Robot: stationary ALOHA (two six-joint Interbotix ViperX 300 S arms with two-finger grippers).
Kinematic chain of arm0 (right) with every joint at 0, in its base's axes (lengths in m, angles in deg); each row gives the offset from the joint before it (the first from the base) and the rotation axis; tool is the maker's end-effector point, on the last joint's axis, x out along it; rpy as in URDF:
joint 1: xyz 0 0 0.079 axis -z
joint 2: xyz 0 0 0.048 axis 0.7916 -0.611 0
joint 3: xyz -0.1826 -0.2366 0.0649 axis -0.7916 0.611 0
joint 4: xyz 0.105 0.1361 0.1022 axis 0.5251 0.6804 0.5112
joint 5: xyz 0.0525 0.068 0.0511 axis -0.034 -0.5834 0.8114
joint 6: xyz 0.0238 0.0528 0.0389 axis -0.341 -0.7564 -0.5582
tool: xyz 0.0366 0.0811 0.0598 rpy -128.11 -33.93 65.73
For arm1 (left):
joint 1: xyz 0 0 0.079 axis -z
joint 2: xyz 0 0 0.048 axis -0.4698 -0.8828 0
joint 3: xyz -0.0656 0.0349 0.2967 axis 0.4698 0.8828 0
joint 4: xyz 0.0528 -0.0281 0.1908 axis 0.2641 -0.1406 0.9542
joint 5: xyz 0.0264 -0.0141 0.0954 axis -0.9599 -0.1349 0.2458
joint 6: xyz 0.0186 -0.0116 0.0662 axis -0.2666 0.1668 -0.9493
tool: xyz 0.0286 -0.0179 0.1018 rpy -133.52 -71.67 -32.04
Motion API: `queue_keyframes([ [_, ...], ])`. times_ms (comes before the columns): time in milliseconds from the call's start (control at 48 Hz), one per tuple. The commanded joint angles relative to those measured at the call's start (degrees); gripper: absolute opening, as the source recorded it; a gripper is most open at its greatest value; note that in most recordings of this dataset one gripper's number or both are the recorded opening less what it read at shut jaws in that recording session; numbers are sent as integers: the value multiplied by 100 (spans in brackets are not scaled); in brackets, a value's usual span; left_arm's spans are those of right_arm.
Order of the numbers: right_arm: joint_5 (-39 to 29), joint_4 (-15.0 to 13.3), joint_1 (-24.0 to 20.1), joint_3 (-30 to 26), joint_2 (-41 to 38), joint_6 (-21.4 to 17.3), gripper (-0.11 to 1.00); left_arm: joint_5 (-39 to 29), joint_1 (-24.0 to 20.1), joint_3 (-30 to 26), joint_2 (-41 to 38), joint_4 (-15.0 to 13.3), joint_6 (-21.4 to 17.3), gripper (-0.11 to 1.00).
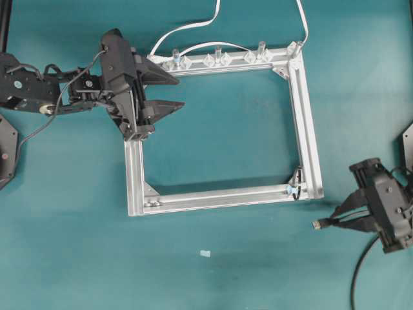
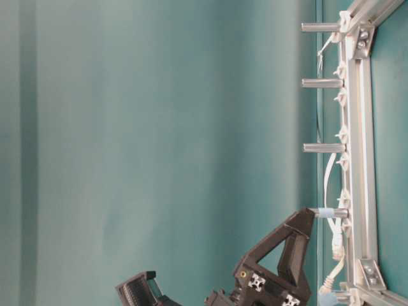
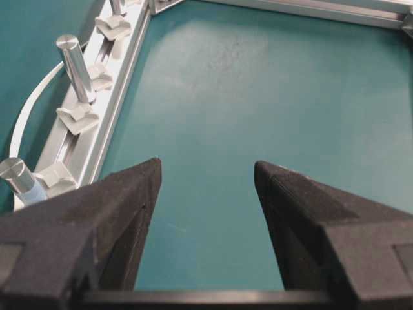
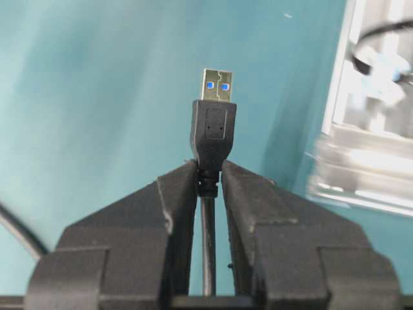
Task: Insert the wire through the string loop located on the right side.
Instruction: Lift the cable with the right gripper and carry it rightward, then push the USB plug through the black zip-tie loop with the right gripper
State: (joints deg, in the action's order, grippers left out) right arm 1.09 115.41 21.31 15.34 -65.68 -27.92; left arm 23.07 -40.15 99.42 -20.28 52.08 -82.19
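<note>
Right of the aluminium frame on the teal worktop, wire clamped just behind its plug by the right claw, string loop tied at the frame's lower right corner, left claw spread apart, nothing held, over the upper left corner

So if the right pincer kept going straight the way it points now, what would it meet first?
Probably nothing close: the right pincer, shut on the wire, points left, below the aluminium frame. Only bare teal table lies ahead, though depth is unclear.
</note>
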Motion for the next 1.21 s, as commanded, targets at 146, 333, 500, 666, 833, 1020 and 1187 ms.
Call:
queue_keyframes([
  [146, 53, -9, 325, 149, 290, 9, 19, 26, 0, -70, 114, 9, 44, 63],
  [333, 53, -26, 694, 316, 642, 9, 19, 26, -9, -79, 114, 9, 44, 63],
  [500, -97, -149, 1046, 387, 923, 18, 19, 26, 9, -88, 114, 18, 44, 63],
  [666, -413, -439, 1424, 378, 984, 9, 19, 26, 9, -88, 114, 18, 44, 64],
  [833, -721, -782, 1696, 308, 984, 18, 19, 26, 35, -88, 114, 18, 44, 63],
  [1020, -914, -861, 1740, 237, 984, 18, 19, 26, 53, -88, 114, 18, 44, 63],
  [1187, -905, -861, 1740, 220, 984, 9, 19, 26, 53, -88, 114, 9, 44, 63],
])
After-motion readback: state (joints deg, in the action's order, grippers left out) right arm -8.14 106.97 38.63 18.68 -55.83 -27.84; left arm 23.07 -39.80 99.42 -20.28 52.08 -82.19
